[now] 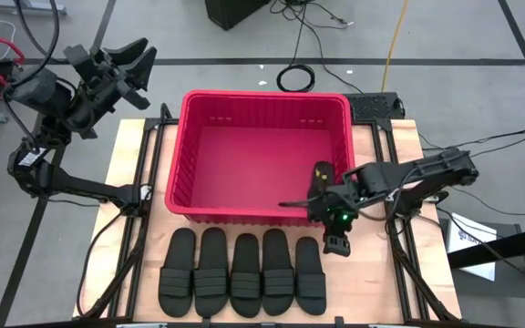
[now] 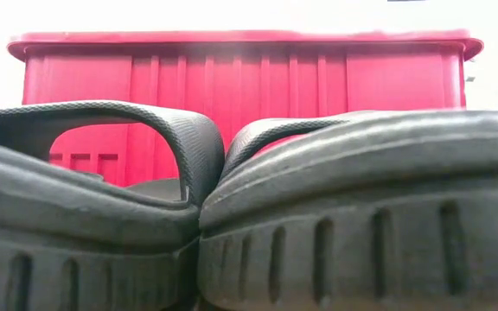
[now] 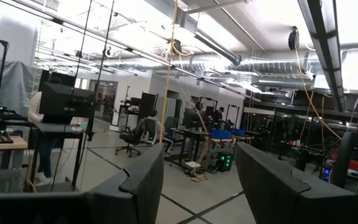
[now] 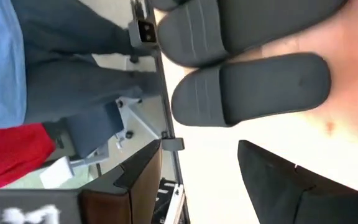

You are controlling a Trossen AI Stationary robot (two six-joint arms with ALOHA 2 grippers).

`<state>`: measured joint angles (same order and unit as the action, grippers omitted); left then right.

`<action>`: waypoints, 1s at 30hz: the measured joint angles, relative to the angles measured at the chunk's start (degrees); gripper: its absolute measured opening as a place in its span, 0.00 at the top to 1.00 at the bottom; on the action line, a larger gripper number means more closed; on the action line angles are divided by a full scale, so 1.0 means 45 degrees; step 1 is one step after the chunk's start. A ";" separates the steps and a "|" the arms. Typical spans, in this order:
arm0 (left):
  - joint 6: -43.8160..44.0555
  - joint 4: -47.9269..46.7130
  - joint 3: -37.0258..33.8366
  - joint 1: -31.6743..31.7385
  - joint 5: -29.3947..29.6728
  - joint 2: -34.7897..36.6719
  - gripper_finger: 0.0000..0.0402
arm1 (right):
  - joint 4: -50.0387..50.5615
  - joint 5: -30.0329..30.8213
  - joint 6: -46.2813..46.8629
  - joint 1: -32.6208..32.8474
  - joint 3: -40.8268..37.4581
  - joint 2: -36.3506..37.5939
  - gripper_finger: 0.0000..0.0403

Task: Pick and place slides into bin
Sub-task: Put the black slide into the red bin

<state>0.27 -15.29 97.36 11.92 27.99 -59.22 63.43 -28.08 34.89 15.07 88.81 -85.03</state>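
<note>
While five black ribbed-strap rubber slides (image 1: 242,273) lie in a row on your wooden table (image 1: 376,273), a sixth (image 1: 321,176) leans inside the large red plastic bin (image 1: 264,155). Your right end effector (image 1: 337,244) hovers at the bin's near right corner, fingers apart and empty; your left end effector (image 1: 135,62) waits raised beyond the table, fingers apart.

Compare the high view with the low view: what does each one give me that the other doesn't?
Only the high view shows both arms: the left gripper raised off the table's far left corner, open; the right gripper open over the table beside the bin's near right corner. It also shows the bin's inside and five slides in a row.

Only the low view shows two slides' soles and a strap arch up close.

Both show the red bin behind the slides.
</note>
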 joint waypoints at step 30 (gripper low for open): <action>0.0390 -0.0274 0.0005 0.0004 -0.0703 -0.0168 0.50 | -0.8761 -0.0034 0.3381 0.1408 -0.6070 -0.0024 0.50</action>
<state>2.03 -16.52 97.38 11.94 24.83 -59.98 24.01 -28.23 50.11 21.41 61.49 -85.14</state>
